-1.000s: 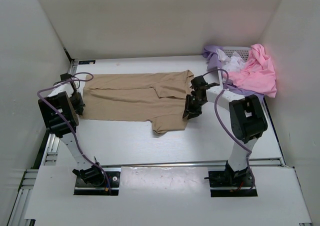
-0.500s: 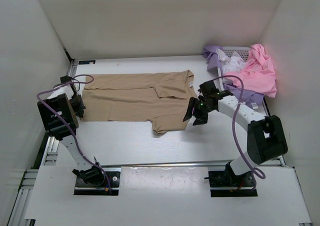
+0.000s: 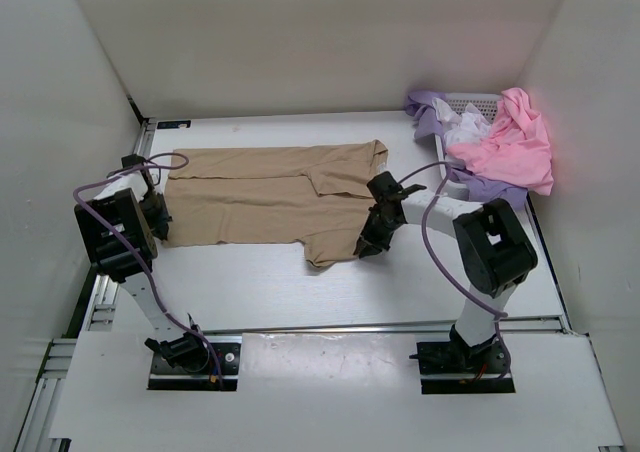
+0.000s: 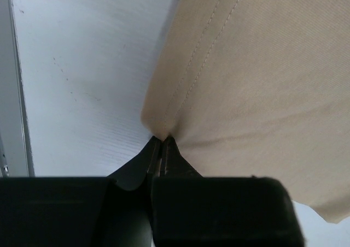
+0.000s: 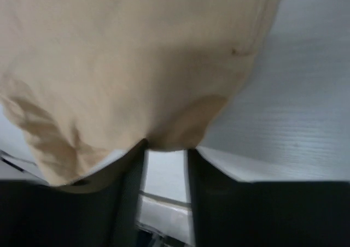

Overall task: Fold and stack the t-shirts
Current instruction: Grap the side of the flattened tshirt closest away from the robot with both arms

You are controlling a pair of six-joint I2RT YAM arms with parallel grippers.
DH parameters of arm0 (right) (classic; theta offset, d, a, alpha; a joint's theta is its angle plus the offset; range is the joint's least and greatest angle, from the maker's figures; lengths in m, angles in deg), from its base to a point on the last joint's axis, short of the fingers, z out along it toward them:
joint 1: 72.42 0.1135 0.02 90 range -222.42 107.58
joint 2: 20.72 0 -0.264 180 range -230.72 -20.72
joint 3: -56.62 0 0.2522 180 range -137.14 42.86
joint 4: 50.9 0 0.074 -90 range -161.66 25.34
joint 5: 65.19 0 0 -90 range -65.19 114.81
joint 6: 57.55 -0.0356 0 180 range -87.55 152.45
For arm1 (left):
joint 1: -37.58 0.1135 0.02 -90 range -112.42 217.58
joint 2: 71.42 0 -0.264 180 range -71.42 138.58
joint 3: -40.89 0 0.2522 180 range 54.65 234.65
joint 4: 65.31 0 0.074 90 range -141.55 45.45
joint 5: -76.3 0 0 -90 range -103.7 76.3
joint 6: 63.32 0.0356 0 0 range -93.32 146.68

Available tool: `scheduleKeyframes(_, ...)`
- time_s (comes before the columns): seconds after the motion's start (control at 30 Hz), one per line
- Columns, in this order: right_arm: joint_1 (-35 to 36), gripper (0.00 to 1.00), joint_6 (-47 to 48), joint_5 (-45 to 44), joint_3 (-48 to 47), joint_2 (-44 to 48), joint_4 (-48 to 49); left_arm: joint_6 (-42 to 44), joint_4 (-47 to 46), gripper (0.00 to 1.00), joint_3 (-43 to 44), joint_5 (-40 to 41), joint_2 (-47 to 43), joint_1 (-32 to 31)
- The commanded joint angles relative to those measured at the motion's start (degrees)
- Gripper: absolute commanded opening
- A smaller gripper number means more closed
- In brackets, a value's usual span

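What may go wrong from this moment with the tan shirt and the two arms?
1. The left end effector pinches only a small corner of the tan shirt; a pull may free it.
2. The right end effector is open with just the shirt's edge at its tips; closing may miss it.
3. The pink shirt hangs over the basket near the right arm; a swing could snag it.

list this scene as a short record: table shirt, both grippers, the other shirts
shirt on table: tan t-shirt, lying flat, partly folded
left gripper: shut on a hemmed corner of the tan t-shirt
right gripper: jaws apart at the tan t-shirt's near right edge, no grip shown
other shirts: pink t-shirt, white t-shirt, lavender t-shirt, heaped unfolded on the basket, far right corner
stack: not started
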Motion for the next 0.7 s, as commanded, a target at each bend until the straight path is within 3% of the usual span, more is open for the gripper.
scheduleKeyframes(0.0,-0.3,0.25,-3.2,-4.4,-1.6,-0.1,2.3,0.0,1.1,0.10,-0.8,0.2,-4.4,0.4)
scheduleKeyframes(0.1,-0.3,0.00,-1.0,-12.1,0.3,3.2,2.3,0.0,1.1,0.10,-0.8,0.8,-5.0,0.4)
scheduleKeyframes(0.27,-0.3,0.00,5.5,-14.0,0.3,9.0,0.6,0.0,1.1,0.10,0.4,0.9,-5.0,0.4)
scheduleKeyframes(0.43,3.0,0.00,7.1,-7.1,-8.7,12.1,-14.4,0.0,1.1,0.10,1.5,0.9,-5.5,0.4)
scheduleKeyframes(0.53,3.0,0.00,3.9,-4.7,-14.0,8.8,-16.8,0.0,1.6,0.10,2.1,0.9,-4.8,0.4)
scheduleKeyframes(0.67,0.1,0.04,1.2,0.8,-28.8,-6.0,-17.3,0.0,2.2,0.10,2.8,1.4,-3.6,0.4)
